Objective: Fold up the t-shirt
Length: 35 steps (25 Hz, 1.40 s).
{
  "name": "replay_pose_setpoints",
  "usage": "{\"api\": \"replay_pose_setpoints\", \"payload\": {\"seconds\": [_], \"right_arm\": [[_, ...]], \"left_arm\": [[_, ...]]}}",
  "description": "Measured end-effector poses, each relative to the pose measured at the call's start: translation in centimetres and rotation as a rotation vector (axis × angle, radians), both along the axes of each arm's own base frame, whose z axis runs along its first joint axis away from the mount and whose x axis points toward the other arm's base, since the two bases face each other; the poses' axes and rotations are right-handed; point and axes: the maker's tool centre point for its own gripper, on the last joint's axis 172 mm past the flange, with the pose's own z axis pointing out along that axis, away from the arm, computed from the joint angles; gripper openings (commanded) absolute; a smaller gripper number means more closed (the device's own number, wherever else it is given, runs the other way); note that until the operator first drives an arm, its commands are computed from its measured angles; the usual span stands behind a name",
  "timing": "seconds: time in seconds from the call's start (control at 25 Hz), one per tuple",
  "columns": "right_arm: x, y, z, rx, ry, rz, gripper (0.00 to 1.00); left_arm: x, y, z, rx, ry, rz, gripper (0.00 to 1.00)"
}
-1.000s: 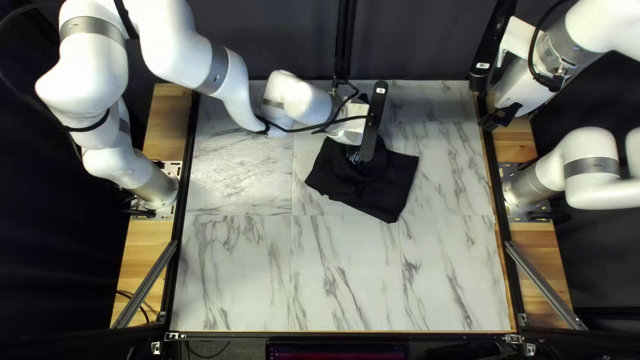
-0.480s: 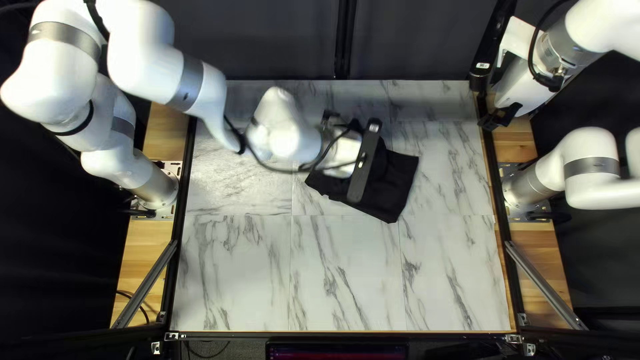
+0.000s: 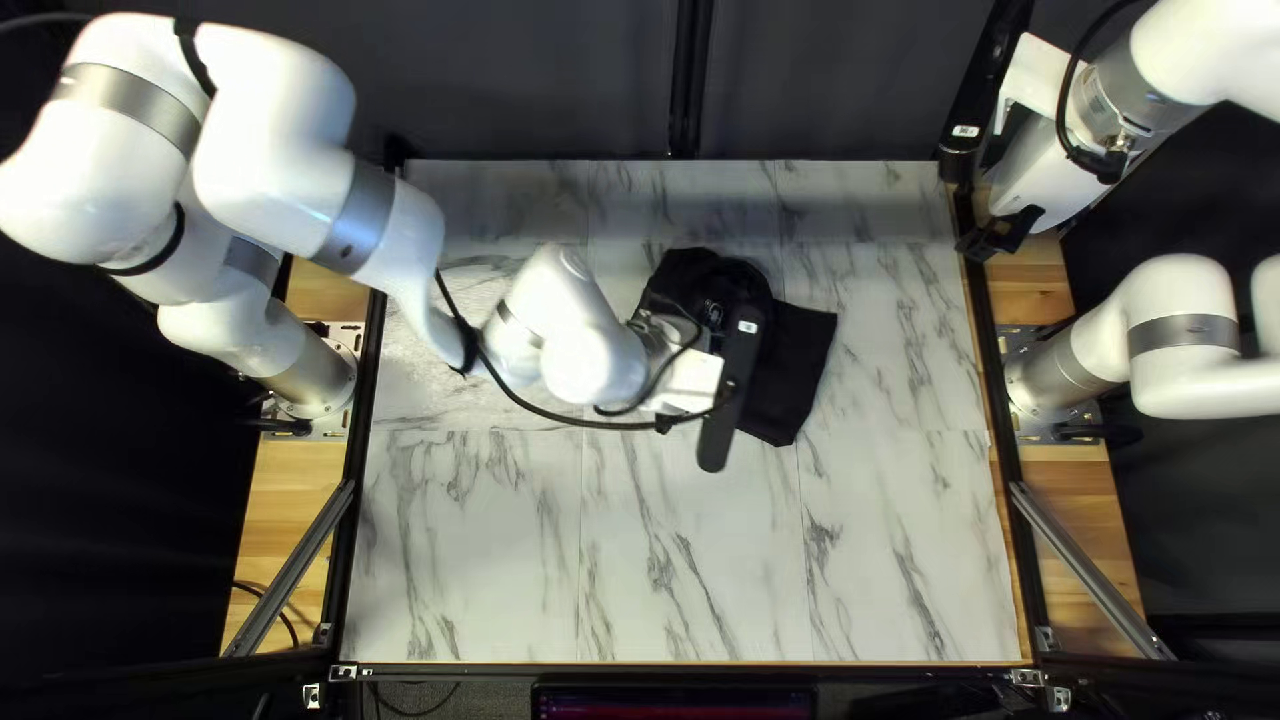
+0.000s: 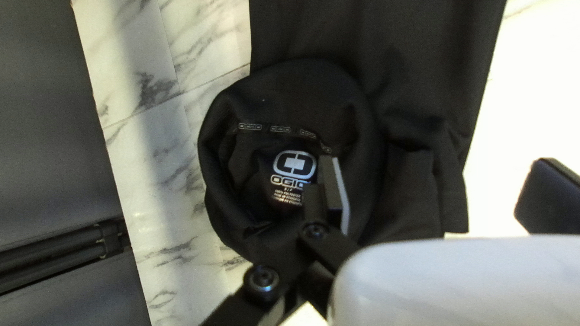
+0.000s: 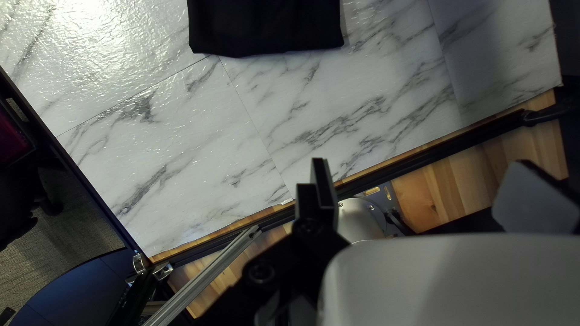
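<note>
My left gripper (image 3: 723, 318) is over the black t-shirt (image 3: 804, 350), its fingertips hidden by its own parts. The left wrist view shows my left gripper (image 4: 440, 192) with fingers far apart; one finger (image 4: 331, 190) overlaps the rounded collar (image 4: 290, 96) beside the printed neck label. Cloth lies between the fingers, untouched from two sides. Beyond the collar spreads the shirt body (image 4: 374, 36). At the right of the top left view, my right gripper (image 3: 1000, 238) hangs by the table's side edge. Its own view shows the right gripper (image 5: 426, 190) open, nothing gripped; the shirt (image 5: 266, 25) lies well ahead.
The marble-patterned table (image 3: 694, 574) surrounds the shirt, bordered by dark rails (image 3: 350, 534) at its sides. My left arm (image 3: 560, 334) reaches low over the table's far left area. The right arm's base (image 3: 1047, 380) stands on the wooden strip at the right.
My left arm has moved its wrist and gripper toward the table's near edge and turned slightly, uncovering the shirt's far part. The shirt's right edge and my right arm stayed put.
</note>
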Motion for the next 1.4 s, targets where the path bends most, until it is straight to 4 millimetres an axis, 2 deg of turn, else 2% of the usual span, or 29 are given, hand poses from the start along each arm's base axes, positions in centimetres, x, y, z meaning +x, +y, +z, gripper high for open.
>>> {"api": "replay_pose_setpoints", "payload": {"seconds": [0.16,0.28,0.48,0.68,0.88,1.04,1.28,1.4], "right_arm": [[0.0,0.0,0.0,0.0,0.0,0.0,1.0],[0.0,0.0,0.0,0.0,0.0,0.0,1.0],[0.0,0.0,0.0,0.0,0.0,0.0,1.0],[0.0,0.0,0.0,0.0,0.0,0.0,1.0],[0.0,0.0,0.0,0.0,0.0,0.0,1.0],[0.0,0.0,0.0,0.0,0.0,0.0,1.0],[0.0,0.0,0.0,0.0,0.0,0.0,1.0],[0.0,0.0,0.0,0.0,0.0,0.0,1.0]], "left_arm": [[1.5,-1.2,-0.5,0.015,0.024,0.008,1.0],[1.9,-1.6,-0.8,0.019,0.031,0.007,1.0],[0.6,-1.0,-2.6,-0.013,0.003,0.01,0.99],[-1.1,0.2,-3.6,-0.069,-0.038,-0.004,0.93],[-0.9,0.1,-4.1,-0.116,-0.063,-0.053,0.89],[-0.8,-0.4,-5.2,-0.134,-0.062,-0.096,0.87],[-1.7,-0.6,-6.3,-0.149,-0.045,-0.121,0.81],[-1.8,-0.6,-6.9,-0.155,-0.034,-0.129,0.82]]}}
